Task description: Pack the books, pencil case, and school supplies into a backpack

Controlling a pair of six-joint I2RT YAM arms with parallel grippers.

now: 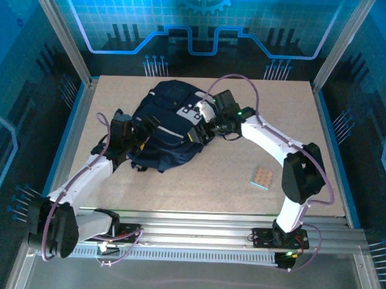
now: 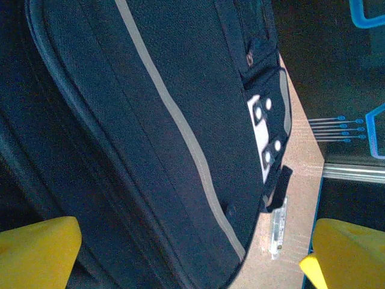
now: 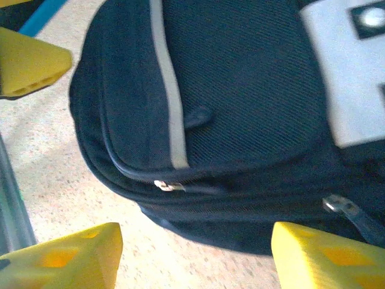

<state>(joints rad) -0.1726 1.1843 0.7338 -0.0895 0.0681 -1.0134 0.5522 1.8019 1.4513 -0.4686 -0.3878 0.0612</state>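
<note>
Two robot arms flank a navy backpack (image 1: 165, 127) lying flat on the table (image 1: 197, 195), a little left of centre, midway through a school-bag packing run. The left gripper (image 1: 135, 137) hangs at the bag's left side with its yellow fingers (image 2: 36, 247) spread wide and nothing between them but the striped fabric below. The right gripper (image 1: 203, 128) sits at the bag's right side, near the grey patch; its jaws stand apart too, empty, over the bag's rounded edge and a zip pull (image 3: 165, 185) (the front pocket's zip looks drawn closed).

Two of the supplies lie loose. The tan dotted pad (image 1: 262, 178) rests on bare table well to the right of the bag, beside the right arm. The narrow grey-white bar (image 2: 277, 226) lies on the table just beside the bag's edge. Judging by that, the books and pencil case are probably packed already. The job looks more than half done, with both small items left to collect. Whether the main compartment is open cannot be told.
</note>
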